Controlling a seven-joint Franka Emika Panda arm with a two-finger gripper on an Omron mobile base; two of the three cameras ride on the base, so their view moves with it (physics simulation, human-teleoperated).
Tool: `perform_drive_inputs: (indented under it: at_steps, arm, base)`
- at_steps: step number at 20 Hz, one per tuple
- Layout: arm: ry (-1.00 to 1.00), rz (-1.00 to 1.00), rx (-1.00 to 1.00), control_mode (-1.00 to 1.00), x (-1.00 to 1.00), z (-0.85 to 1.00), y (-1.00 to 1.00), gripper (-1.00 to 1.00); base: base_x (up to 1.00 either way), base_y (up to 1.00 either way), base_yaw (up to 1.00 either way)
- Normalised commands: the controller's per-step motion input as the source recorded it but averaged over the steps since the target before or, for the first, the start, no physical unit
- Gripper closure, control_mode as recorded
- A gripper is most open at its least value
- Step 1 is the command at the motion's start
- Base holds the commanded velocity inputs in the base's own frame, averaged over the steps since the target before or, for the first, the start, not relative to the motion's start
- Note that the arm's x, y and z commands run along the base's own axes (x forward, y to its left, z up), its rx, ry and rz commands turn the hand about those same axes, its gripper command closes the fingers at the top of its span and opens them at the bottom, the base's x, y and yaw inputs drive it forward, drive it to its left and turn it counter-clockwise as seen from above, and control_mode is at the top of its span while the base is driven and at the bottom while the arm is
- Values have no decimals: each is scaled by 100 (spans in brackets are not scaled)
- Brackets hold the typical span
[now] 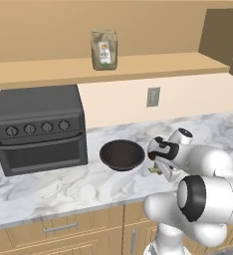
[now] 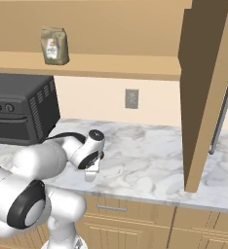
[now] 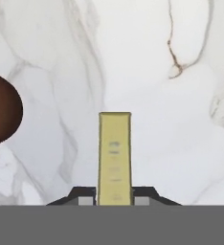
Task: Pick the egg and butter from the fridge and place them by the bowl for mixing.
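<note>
My gripper [image 3: 114, 197] is shut on the butter [image 3: 115, 153], a thin yellow-olive stick that points away over the marble counter [image 3: 171, 143]. A rounded reddish-brown shape, seemingly the egg [image 3: 3, 109], lies on the counter at the left edge of the hand view. In the left base view the gripper [image 1: 156, 170] hangs low just right of the dark bowl [image 1: 122, 155], and a bit of butter [image 1: 153, 171] shows under it. From the right base view the gripper [image 2: 90, 173] is near the counter's front edge. The open cabinet door's silver handle [image 2: 224, 109] shows at the far right.
A dark countertop oven [image 1: 39, 129] stands left of the bowl. A tall wooden cabinet door hangs open above the counter. A shelf [image 1: 138, 64] above carries a paper bag [image 1: 104, 49]. A wall outlet [image 1: 153, 96] sits behind the bowl.
</note>
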Motion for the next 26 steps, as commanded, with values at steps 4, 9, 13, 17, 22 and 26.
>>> perform_drive_inputs:
  at_steps: [4, 9, 13, 17, 22, 26]
  arm:
    - [0, -1, 1, -100, 13, -5, 6, -100]
    - [0, -1, 0, -100, 0, -6, 1, -100]
    - [-3, -2, 0, -100, -10, 2, 0, -100]
    - [-4, -4, 0, -100, -2, 16, 0, -100]
    - [-1, -4, 0, -100, -13, 40, 0, -100]
    - [-4, -1, -10, -100, -32, 45, 0, -100]
  base:
    - [0, 0, 0]
    - [0, 0, 0]
    - [0, 0, 0]
    - [0, 0, 0]
    - [0, 0, 0]
    - [0, 0, 0]
